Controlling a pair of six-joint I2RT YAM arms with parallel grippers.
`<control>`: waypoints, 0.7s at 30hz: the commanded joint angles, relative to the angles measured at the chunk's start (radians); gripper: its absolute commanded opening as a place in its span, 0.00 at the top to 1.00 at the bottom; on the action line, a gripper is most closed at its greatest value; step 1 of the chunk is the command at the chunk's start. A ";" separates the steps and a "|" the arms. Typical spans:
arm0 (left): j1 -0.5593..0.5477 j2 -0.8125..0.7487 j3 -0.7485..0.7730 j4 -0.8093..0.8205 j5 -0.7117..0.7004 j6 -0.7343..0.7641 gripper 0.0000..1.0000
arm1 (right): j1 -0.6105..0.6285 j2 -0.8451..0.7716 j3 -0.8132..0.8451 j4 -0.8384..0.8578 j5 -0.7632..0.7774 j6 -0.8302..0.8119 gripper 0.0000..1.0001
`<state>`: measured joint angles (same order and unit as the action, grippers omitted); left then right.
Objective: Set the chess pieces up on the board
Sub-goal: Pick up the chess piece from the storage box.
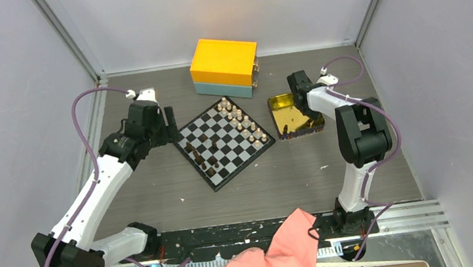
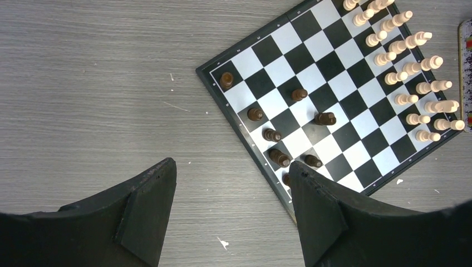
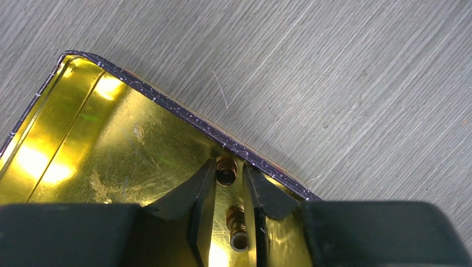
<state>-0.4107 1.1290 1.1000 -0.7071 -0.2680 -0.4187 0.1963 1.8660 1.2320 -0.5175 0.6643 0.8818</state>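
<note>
My right claw [image 3: 228,165], narrowed astride a dark chessman [image 3: 226,171] inside the gold tin [image 3: 111,144]; grip unconfirmed. My left claw [image 2: 232,167] gapes empty; board [image 2: 334,83] just ahead: light chessmen [image 2: 406,99] ranked, dark ones [image 2: 272,134] scattered, several missing.

Tiny marks along the board's [image 2: 343,84] border are too small to read.

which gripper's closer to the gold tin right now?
Right. The right gripper is down inside the tin, jaws either side of a dark piece; the left gripper hangs open beyond the board's opposite side.
</note>
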 commanded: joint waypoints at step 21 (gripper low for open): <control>0.007 -0.065 -0.022 0.038 0.001 0.000 0.25 | -0.007 -0.065 0.006 0.112 -0.167 -0.098 0.99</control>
<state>-0.4099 1.0946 1.0782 -0.7071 -0.2676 -0.4149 0.1917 1.8698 1.2263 -0.4625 0.5903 0.8158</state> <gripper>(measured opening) 0.746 0.198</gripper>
